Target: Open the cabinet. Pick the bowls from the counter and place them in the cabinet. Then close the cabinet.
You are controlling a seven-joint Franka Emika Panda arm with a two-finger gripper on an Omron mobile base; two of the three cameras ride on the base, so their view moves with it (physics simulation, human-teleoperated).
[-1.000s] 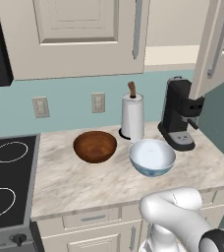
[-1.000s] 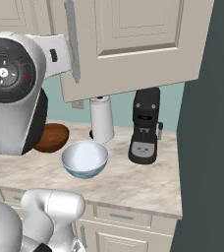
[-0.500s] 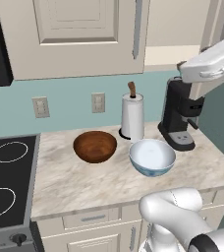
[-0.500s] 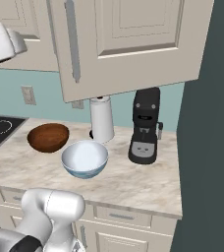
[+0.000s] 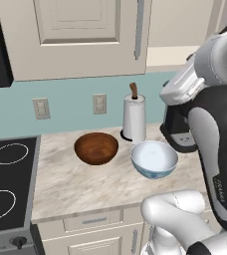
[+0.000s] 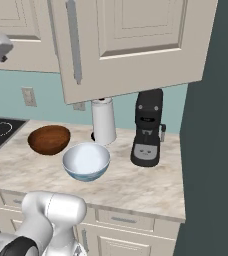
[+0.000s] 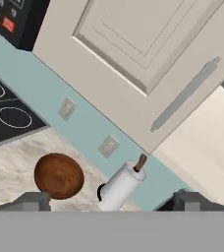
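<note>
Claw (image 7: pixel 111 201): jaws wide apart, nothing between them; in the hand view one dark tip (image 7: pixel 31 201) sits at lower left and the other at lower right, aimed at the wall under the cabinet.
Arm (image 5: pixel 212 129): white with dark joints, rising high at the right of the left base view, in front of the coffee machine.
Cabinet (image 5: pixel 73 35): beige wall unit with raised-panel doors; the left door is shut, the right door (image 6: pixel 136 40) stands swung out toward the cameras, and the pale inside shows past its edge.
Handles: long silver vertical bars, one on the left door (image 5: pixel 139 27), one on the open door (image 6: pixel 73 40).
Brown bowl (image 5: pixel 96 148): round, glossy dark wood, upright on the counter near the stovetop side.
White bowl (image 5: pixel 154 159): like size, white inside, blue pattern outside, upright just right of the brown bowl and nearer the front edge, apart from it.
Counter (image 5: pixel 80 184): beige marbled stone with grey-brown veins and a thick pale edge.
Towel roll (image 5: pixel 134 117): upright on its holder at the back wall, behind the bowls.
Coffee machine (image 6: pixel 147 129): black, right of the roll.
Stovetop (image 5: pixel 6 189): black with white rings, left of the counter.
</note>
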